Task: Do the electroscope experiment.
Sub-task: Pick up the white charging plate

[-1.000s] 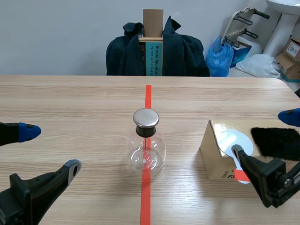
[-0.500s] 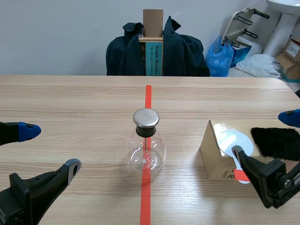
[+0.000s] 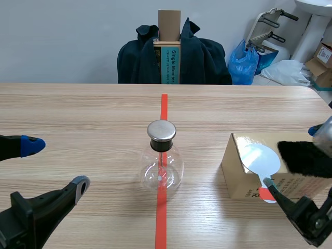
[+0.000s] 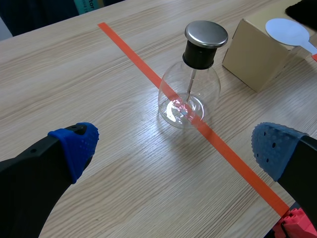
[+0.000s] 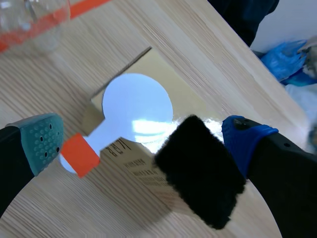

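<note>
A makeshift lab in an office storeroom; a tape-marked wood-grain table (image 3: 78,109); well beyond the left gripper (image 3: 57,165), a plain wall (image 3: 62,36); a dark jacket (image 3: 207,59) over a chair; a blue plastic bag (image 3: 248,61); cardboard boxes (image 3: 320,70).

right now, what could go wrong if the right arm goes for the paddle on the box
The paddle overhangs the box edge by its orange handle, so a nudge from the open right fingers might tip it off. The black fur lies right beside the disc, so a grasp could catch both.
</note>
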Robot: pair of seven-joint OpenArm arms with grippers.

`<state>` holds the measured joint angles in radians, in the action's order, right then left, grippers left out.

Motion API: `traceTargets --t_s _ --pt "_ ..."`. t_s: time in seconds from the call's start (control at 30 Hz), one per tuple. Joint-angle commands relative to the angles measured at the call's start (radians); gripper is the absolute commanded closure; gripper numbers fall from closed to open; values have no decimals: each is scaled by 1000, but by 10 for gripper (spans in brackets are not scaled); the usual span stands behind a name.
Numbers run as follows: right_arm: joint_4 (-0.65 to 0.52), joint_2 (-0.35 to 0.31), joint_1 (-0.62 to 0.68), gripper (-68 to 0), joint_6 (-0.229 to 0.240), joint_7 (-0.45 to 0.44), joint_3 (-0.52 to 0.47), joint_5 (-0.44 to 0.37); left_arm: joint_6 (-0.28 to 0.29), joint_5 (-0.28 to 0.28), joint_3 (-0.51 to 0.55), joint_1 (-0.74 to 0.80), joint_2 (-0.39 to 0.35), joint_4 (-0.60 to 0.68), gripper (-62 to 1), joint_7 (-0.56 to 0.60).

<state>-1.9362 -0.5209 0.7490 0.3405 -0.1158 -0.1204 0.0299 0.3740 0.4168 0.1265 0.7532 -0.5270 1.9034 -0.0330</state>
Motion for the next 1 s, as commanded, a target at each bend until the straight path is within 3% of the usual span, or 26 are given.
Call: traceTargets --t_s 0.0,0.07,0.13,0.3,0.43,0.63,0.77,0.97 --pt "-63 -3 34 -679 -3 -31 -6 70 2 6 -3 0 -2 8 -623 16" --pt "-95 -3 80 -679 -11 -55 -6 221 2 6 -3 0 -2 8 -623 16" --pt "-109 -3 140 -679 -68 -101 -6 378 2 6 -3 0 -2 8 -623 16" --pt "-105 -3 301 -679 -345 -201 -6 649 2 6 -3 0 -2 8 -623 16" --pt "-57 -2 387 -679 -555 -264 -3 802 2 6 -3 0 -2 8 -623 16" --pt "124 -2 306 -679 -786 -266 70 895 2 6 -3 0 -2 8 -623 17" --pt "260 22 192 -679 -916 -195 174 940 2 7 -3 0 -2 8 -623 18" --pt "388 75 70 -679 -1038 -57 310 1004 2 7 -3 0 -2 8 -623 18"
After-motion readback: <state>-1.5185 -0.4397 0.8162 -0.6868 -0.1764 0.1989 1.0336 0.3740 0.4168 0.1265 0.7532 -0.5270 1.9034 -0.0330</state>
